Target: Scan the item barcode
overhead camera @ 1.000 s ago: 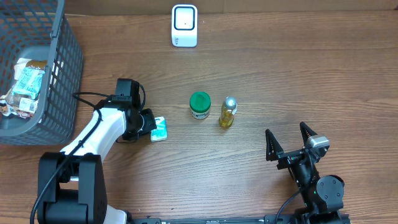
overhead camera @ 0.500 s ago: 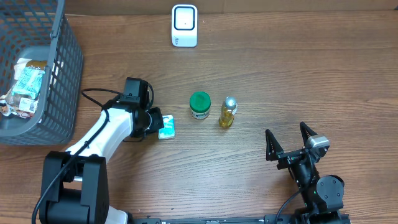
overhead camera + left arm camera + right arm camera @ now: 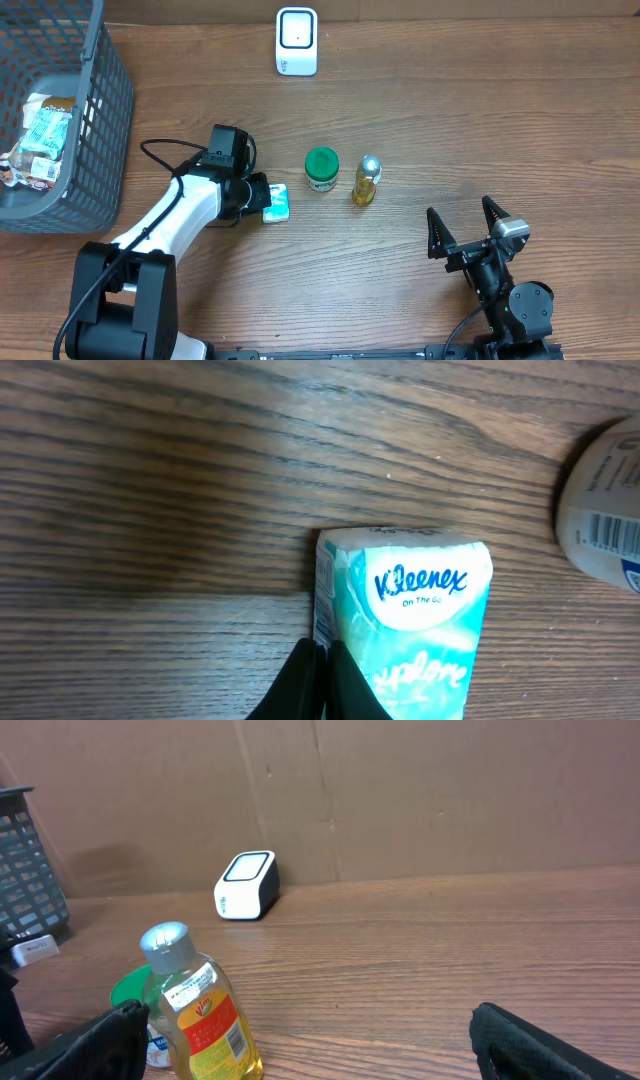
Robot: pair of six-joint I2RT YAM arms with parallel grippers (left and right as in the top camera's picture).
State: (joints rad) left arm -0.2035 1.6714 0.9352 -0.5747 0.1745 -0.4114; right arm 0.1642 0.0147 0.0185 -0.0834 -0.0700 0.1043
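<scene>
A teal Kleenex tissue pack (image 3: 277, 203) lies flat on the wooden table, seen close up as the pack (image 3: 410, 610) in the left wrist view. My left gripper (image 3: 257, 196) is shut with nothing between its fingers; the closed tips (image 3: 322, 678) press against the pack's left edge. The white barcode scanner (image 3: 297, 41) stands at the table's far edge, also the scanner (image 3: 246, 885) in the right wrist view. My right gripper (image 3: 466, 238) rests open at the front right, holding nothing, with its fingers (image 3: 545, 1042) spread wide.
A green-lidded jar (image 3: 321, 169) and a yellow bottle (image 3: 366, 181) stand right of the pack; the jar's label (image 3: 605, 510) shows at the left wrist view's right edge. A grey basket (image 3: 95, 120) holding packets is at the far left.
My left gripper has slid to the right, staying shut, and the tissue pack has moved with it toward the green-lidded jar. The right arm has not moved.
</scene>
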